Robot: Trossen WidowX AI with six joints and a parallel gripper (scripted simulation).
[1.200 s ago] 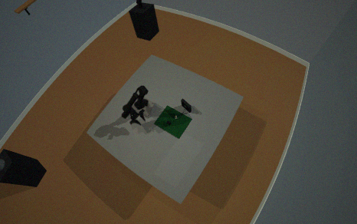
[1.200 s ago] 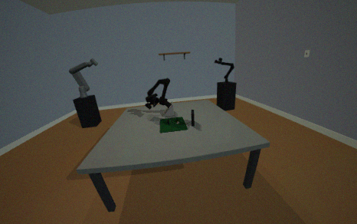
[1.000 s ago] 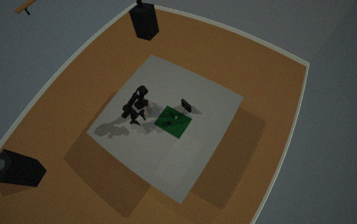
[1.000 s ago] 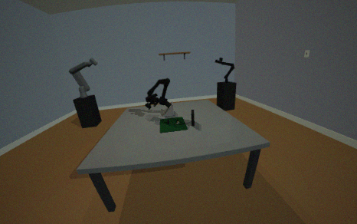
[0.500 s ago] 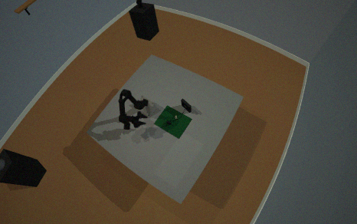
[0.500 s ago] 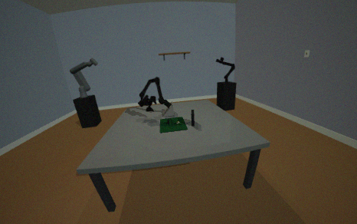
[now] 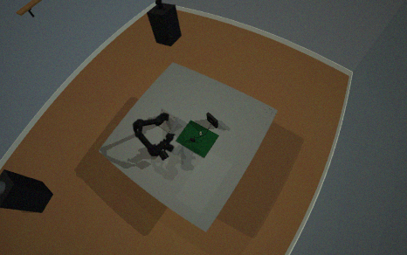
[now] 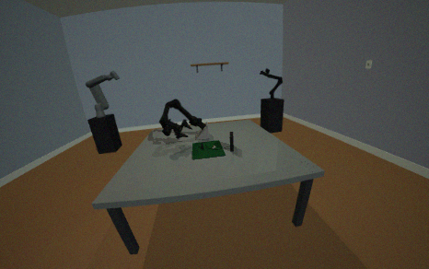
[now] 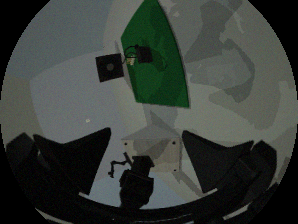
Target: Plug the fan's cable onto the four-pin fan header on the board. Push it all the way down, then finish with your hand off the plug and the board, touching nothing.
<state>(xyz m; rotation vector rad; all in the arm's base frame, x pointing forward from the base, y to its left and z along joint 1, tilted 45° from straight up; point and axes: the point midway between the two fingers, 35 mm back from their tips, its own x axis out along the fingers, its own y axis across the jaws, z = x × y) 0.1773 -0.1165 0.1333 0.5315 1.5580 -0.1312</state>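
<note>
The green board point(image 7: 205, 149) point(image 8: 207, 156) point(image 9: 161, 92) lies on the table. The black fan point(image 7: 212, 120) point(image 8: 231, 141) point(image 9: 109, 67) stands upright beside it. Its thin dark cable point(image 7: 206, 133) runs over the board toward a dark block point(image 7: 192, 140) point(image 8: 202, 146) point(image 9: 144, 54). A small pale part point(image 7: 200, 133) point(image 8: 214, 147) point(image 9: 130, 61) is near the cable. I cannot make out the plug or the header pins, nor whether they are joined. My gripper point(image 7: 170, 147) point(image 8: 186, 130) point(image 9: 147, 131) is wide open and empty, off to the board's side, apart from board and cable.
The arm's pale base plate point(image 9: 173, 150) is near the board on the grey table point(image 7: 244, 113) point(image 8: 152, 186). Black pedestals point(image 7: 165, 26) point(image 8: 105, 134) point(image 8: 272, 115) stand on the floor away from the table; a wooden shelf point(image 8: 209, 64) is on the wall.
</note>
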